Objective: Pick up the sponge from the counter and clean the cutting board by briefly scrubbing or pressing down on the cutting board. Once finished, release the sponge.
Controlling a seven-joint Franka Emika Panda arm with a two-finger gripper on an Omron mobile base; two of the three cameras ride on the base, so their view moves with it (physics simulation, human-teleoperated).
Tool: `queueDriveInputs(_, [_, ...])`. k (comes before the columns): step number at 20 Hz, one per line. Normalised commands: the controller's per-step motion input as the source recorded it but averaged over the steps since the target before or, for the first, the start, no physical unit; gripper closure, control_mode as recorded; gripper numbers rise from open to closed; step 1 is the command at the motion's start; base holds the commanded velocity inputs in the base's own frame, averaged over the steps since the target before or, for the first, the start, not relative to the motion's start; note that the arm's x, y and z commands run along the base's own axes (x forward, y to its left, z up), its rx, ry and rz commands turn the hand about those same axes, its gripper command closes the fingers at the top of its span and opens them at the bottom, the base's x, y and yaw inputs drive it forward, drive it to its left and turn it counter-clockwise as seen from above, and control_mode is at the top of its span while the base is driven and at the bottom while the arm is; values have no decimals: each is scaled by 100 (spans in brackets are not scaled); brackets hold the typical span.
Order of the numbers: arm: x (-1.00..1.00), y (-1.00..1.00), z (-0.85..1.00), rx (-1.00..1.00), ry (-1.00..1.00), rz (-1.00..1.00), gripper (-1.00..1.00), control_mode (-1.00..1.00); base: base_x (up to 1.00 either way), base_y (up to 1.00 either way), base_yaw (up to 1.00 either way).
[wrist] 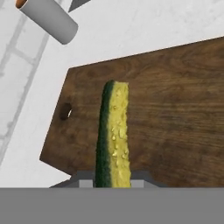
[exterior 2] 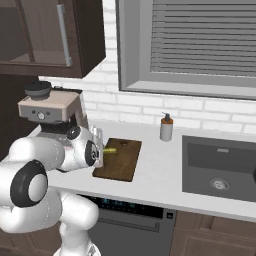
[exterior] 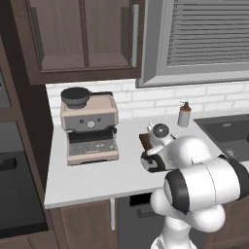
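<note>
no readable text, labels or signs anywhere

The sponge is cut off at its near end, hiding the hand's fingertips.

Gripper clamped, arm extended forward

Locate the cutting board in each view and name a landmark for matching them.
Left base view: the cutting board shows as a brown sliver right of centre, mostly behind the arm.
Right base view: left of centre on the counter, by the claw.
Hand view: its wood spans the middle and right, beneath the held sponge.
Shared landmark: the soap dispenser.
</note>
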Motion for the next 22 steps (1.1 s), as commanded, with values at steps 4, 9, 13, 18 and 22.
queueDriveInputs(4, [2, 0, 21, 5, 0, -1, 100, -100, 0, 0, 0])
queueDriveInputs(9, [-4, -10, 7, 1, 0, -3, 100, -100, 0, 0, 0])
queueDriveInputs(13, [-23, -40, 5, 0, 0, 0, 100, -100, 0, 0, 0])
queueDriveInputs(18, [-19, -61, 0, 0, 0, -3, 100, -100, 0, 0, 0])
queueDriveInputs(22, [-17, -73, 1, 1, 0, -6, 100, -100, 0, 0, 0])
